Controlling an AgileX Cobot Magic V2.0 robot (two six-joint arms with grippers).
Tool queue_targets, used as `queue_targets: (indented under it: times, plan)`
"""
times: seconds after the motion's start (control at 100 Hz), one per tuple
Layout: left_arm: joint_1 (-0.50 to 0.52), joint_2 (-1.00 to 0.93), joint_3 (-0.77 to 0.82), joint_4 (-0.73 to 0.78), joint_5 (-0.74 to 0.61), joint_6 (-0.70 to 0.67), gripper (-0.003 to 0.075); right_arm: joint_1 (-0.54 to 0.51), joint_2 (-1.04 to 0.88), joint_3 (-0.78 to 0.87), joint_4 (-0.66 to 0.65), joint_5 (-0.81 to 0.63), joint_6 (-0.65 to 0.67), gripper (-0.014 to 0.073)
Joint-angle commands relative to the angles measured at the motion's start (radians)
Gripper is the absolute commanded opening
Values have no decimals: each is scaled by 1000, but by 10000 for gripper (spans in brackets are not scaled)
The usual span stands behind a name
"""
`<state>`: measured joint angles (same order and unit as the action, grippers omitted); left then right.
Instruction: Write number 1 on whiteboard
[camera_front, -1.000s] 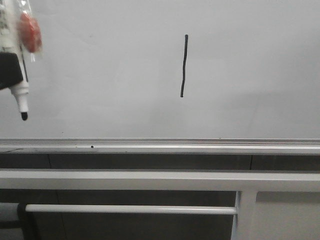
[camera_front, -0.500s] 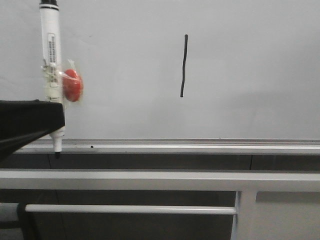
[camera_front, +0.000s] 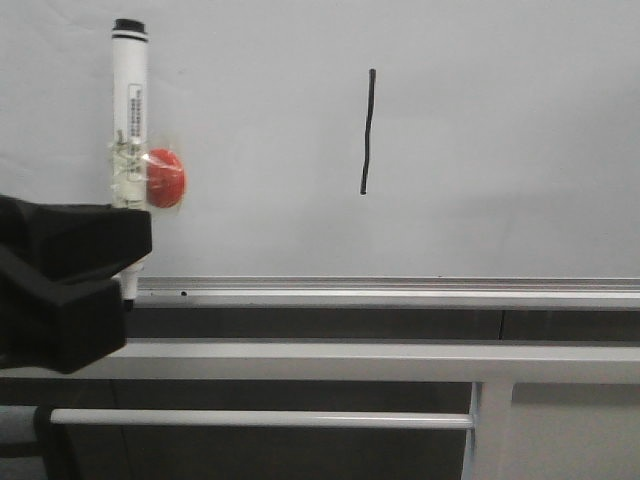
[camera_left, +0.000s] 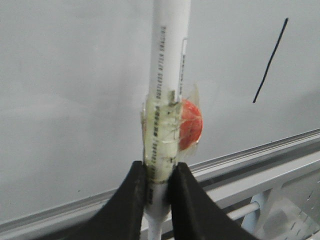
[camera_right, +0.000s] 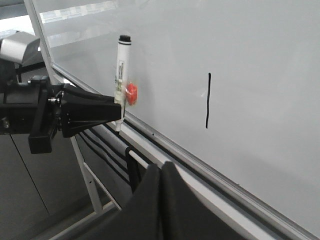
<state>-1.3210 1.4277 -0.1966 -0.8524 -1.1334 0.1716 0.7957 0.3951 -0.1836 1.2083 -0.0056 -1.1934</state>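
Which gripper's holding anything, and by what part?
Left gripper grips the marker low on its barrel, just above the tip. Right gripper is shut, empty.

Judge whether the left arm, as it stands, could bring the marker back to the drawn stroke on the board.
Probably yes. The left claw grips the marker upright near the tray rail, and bare whiteboard lies between it and the number 1; nothing blocks the way.

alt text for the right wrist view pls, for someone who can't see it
A whiteboard carries a thin black vertical stroke, the number 1. To one side of it, the left gripper holds a white marker pen upright, tip down near the tray rail, with a small red object taped to it. The right gripper's dark fingers, pressed together, fill the foreground.
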Motion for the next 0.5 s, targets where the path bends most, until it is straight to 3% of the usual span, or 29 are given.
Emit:
queue_targets:
  times: [0.0,0.31,0.49]
  plan:
    - [-30,-12,-58,-38,-250,82,-21,-4,6,-22,-1,-24,-10,-64]
    - [-140,-12,-82,-226,-250,121,-20,-4,6,-22,-1,-29,-10,-64]
    - [-148,-12,-82,-265,-251,123,-20,-4,6,-22,-1,-29,-10,-64]
